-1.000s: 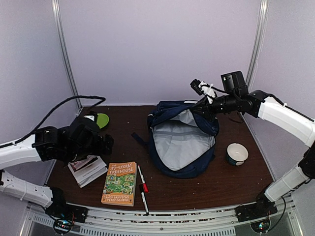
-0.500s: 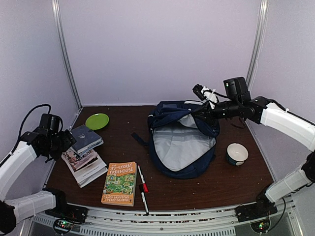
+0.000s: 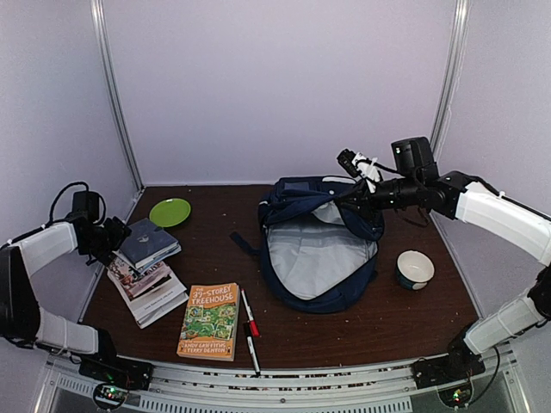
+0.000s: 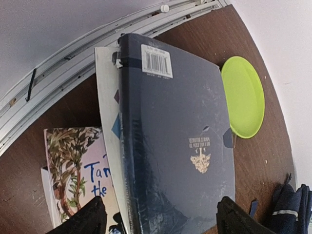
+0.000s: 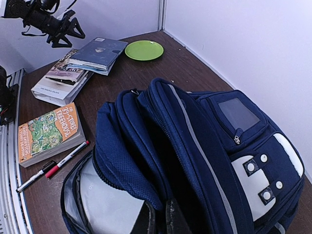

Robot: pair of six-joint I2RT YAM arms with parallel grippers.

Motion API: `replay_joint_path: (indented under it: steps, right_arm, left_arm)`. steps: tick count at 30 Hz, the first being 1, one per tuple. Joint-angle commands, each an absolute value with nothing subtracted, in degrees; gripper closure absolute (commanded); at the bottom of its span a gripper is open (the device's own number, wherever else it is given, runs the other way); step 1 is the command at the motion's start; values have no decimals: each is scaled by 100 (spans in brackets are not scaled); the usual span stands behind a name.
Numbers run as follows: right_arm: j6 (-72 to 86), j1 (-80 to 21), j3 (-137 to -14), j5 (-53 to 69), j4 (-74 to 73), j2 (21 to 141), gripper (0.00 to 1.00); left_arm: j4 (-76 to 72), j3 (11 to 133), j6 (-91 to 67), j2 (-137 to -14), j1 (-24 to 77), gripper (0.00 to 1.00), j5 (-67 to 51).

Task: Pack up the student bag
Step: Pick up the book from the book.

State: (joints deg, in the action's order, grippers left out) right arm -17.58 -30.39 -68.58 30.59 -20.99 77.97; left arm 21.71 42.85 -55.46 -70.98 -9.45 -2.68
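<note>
Top external: student bag (image 3: 318,249) on bench (image 3: 413,318), mouth gaping — I see nothing packed.
Right end effector (image 5: 158,220): pinching the bag's rim.
Left end effector (image 5: 70,38): spread wide above navy book (image 4: 175,136), left of bag.
Remaining: paperback (image 3: 208,321), pens (image 3: 250,327), stacked books, plate, bowl — everything.

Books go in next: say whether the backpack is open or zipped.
Open: the student bag gapes, pale grey lining showing, rim pinched by the right gripper.

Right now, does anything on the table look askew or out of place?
Only the dark blue book: it lies skewed atop the book stack, not squared with the books beneath. Nothing looks spilled or damaged.
</note>
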Motion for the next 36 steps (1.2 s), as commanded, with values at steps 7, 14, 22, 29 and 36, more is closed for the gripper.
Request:
replay_joint_path:
  steps: [7, 14, 22, 29, 36]
  right_arm:
    - [-1741, -2890, -6746, 3162, -1626, 7548, 100]
    - [-1739, -2840, -6708, 3216, -1610, 7571, 100]
    - [-1722, -2821, -6715, 3241, -1608, 7611, 100]
    - [-1706, -2819, -6726, 3267, -1617, 7693, 100]
    - [-1688, -2815, -6732, 3296, -1617, 7723, 100]
  left_arm:
    - [1309, 4722, -5349, -7984, -1485, 17, -817]
    - [952, 4964, -5237, -8801, -1547, 18, -1122]
    - [183, 4624, -5702, -9254, -1556, 19, -1746]
    - [-747, 4216, -6051, -9560, -1557, 22, -2243]
    - [-1309, 4188, -6005, -9912, -1556, 32, -2600]
